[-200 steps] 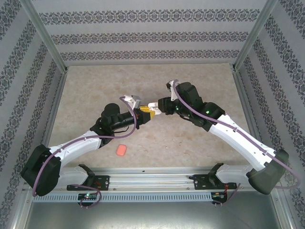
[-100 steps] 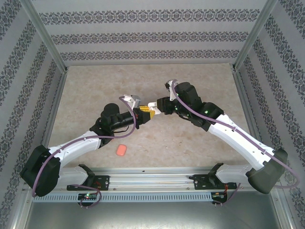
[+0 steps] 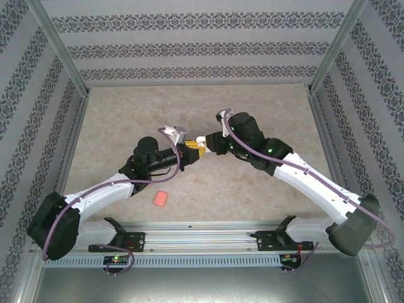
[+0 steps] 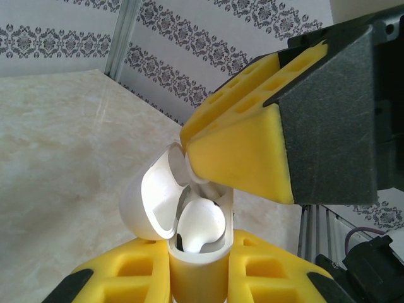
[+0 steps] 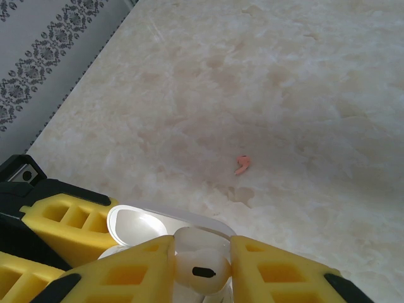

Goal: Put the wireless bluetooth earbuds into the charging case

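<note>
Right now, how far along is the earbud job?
Done: white charging case is open in the left pincer, one white earbud apparently seated. In hand: right pincer pinches a second white earbud at the case mouth, not yet in. Left: seat it; a salmon earbud and the salmon case lie on the table untouched.

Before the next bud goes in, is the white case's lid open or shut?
Open: the lid is swung back off the white case, an earbud inside.
</note>
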You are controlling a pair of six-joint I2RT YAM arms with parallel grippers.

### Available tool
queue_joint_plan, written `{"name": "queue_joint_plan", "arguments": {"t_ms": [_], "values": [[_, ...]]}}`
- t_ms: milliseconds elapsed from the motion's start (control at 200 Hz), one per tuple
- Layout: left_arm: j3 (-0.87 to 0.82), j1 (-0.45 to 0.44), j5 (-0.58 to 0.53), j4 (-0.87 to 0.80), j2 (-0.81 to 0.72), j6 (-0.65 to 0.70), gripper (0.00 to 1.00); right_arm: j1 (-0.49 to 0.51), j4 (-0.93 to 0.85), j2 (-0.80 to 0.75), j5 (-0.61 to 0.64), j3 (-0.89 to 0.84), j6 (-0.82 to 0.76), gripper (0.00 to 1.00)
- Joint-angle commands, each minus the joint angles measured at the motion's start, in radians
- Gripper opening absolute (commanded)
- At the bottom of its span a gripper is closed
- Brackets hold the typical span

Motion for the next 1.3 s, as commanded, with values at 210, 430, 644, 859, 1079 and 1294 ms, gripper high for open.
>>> {"name": "queue_joint_plan", "arguments": {"t_ms": [210,430,644,859,1079,1294], "values": [[0.042,0.012,0.001,0.052,-0.015,-0.008,0.00,0.019,-0.052,0.004,-0.012,-0.020,-0.014,0.28],[0.046,0.012,-0.004,0.045,-0.015,-0.002,0.00,0.027,-0.060,-0.010,-0.009,-0.033,0.004,0.30],[0.046,0.012,-0.005,0.046,-0.010,-0.004,0.00,0.034,-0.070,-0.010,-0.012,-0.027,0.028,0.35],[0.046,0.012,-0.004,0.040,-0.015,-0.003,0.00,0.033,-0.109,-0.004,-0.002,0.034,0.049,0.41],[0.049,0.012,-0.003,0.033,-0.019,0.001,0.00,0.033,-0.120,-0.018,0.015,0.072,0.074,0.48],[0.050,0.012,0.002,0.034,-0.021,0.001,0.00,0.032,-0.159,0.007,-0.007,0.102,0.097,0.49]]}}
